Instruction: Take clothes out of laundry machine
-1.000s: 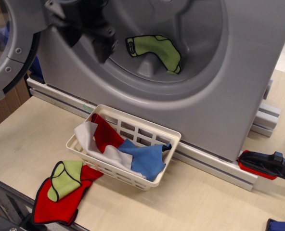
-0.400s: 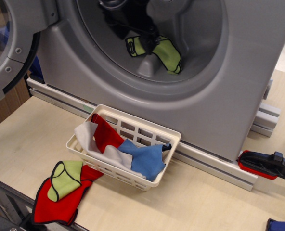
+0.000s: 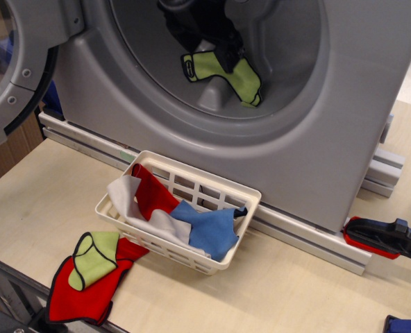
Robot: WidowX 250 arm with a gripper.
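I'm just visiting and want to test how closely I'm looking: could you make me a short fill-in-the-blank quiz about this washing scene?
1. The lime-green cloth lies inside the ____ of the laundry machine.
2. The black pincer is right above the ____ cloth.
3. The white basket holds red, white and ____ cloths.
4. The machine's round door stands ____.

Missing words: drum; lime-green; blue; open

The desk [image 3: 289, 291] is light wood. On it stand the big grey laundry machine [image 3: 344, 125] and, just in front, a white basket [image 3: 223, 191]. Near the basket's left end lies a red cloth [image 3: 87, 288] with a small green cloth [image 3: 98, 255] on top, and a red and black tool [image 3: 382, 237] lies at the right edge.
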